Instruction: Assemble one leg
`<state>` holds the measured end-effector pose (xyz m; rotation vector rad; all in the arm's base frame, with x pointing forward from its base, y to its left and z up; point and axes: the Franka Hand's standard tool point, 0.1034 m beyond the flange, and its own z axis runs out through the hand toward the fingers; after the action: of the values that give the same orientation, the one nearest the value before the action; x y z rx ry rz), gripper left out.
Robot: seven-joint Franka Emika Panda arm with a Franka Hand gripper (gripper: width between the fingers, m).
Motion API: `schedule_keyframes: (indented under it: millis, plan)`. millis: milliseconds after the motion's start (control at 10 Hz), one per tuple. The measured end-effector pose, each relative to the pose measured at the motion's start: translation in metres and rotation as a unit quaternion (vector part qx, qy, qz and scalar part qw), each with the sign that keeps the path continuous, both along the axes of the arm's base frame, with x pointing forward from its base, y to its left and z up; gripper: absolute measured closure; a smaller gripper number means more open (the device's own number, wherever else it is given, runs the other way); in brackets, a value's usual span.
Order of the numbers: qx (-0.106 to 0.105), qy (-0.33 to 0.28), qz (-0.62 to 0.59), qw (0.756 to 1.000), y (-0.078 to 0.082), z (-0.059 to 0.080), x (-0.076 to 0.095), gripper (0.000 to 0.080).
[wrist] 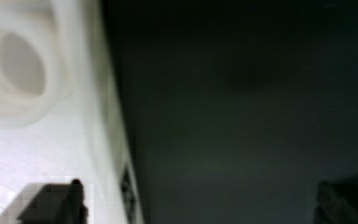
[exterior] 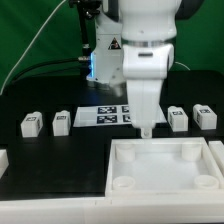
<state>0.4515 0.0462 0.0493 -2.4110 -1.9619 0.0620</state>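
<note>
Four small white legs with marker tags stand on the black table: two on the exterior view's left (exterior: 31, 124) (exterior: 61, 122) and two on its right (exterior: 178, 118) (exterior: 205, 116). My gripper (exterior: 146, 129) hangs point-down over the table, just behind the far rim of the large white tray part (exterior: 165, 150), between the two pairs and touching no leg. In the wrist view the gripper (wrist: 202, 205) is open and empty. One dark fingertip (wrist: 51, 205) is over the tray part (wrist: 69, 120), beside a round corner socket (wrist: 12, 75). The other is over bare black table. No leg shows in that view.
The marker board (exterior: 108, 115) lies flat behind the gripper, at the arm's base. Another white piece (exterior: 3, 160) shows at the exterior view's left edge. A green backdrop closes off the back.
</note>
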Motion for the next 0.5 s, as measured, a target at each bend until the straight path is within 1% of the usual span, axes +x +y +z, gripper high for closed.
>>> schedule_keyframes:
  millis: [100, 300, 500]
  plan:
    - [-0.004, -0.007, -0.014, 1.000, -0.002, 0.013, -0.007, 0.0150]
    - [-0.009, -0.019, -0.034, 0.999, -0.001, 0.030, -0.013, 0.0150]
    - [-0.009, -0.015, -0.055, 0.998, -0.002, 0.025, -0.015, 0.0150]
